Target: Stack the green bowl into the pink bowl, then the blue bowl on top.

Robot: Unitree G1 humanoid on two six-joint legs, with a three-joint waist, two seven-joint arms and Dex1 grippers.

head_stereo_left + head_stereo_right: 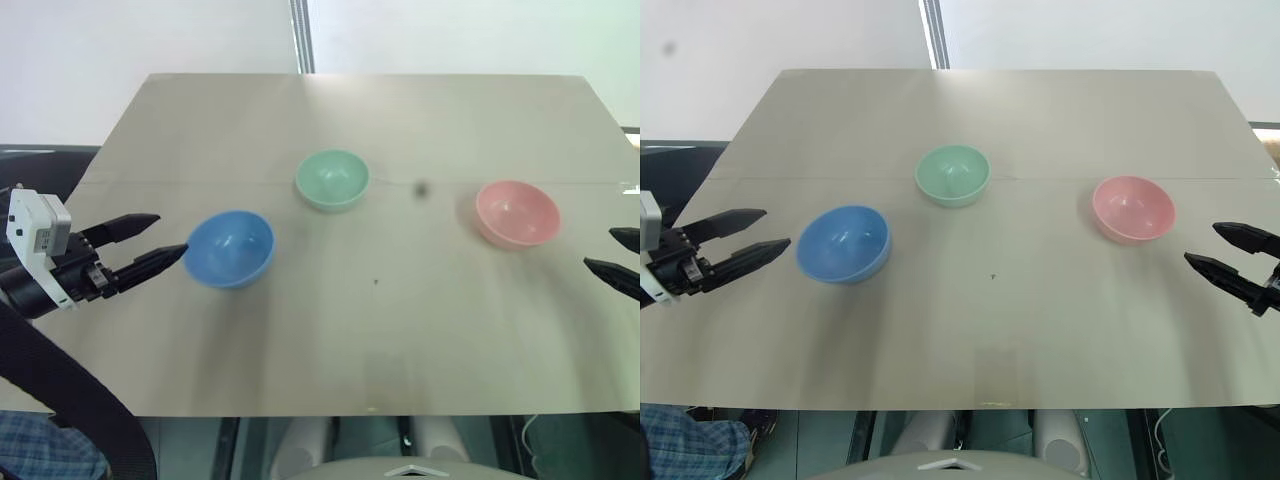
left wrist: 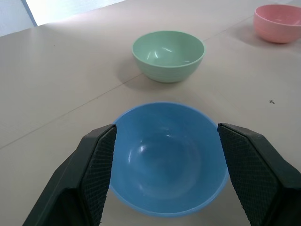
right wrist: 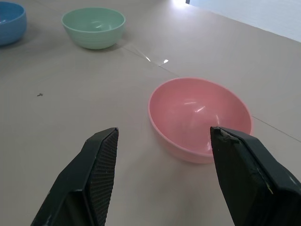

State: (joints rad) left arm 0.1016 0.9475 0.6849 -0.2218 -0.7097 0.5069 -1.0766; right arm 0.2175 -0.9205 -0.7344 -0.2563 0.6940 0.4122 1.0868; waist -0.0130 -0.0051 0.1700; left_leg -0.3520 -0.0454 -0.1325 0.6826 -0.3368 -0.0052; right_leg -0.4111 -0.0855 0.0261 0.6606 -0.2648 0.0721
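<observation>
Bowls: three, apart on the table.
Green bowl: upper centre.
Pink bowl: right.
Blue bowl: left.
Left gripper: fingers spread, empty, beside blue bowl.
Right gripper: fingers spread, empty, near pink bowl.

table: fills the middle of the head view.
blue bowl: on the table, left of centre.
green bowl: behind and right of the blue bowl, apart from it.
pink bowl: right side, well apart from the others.
</observation>
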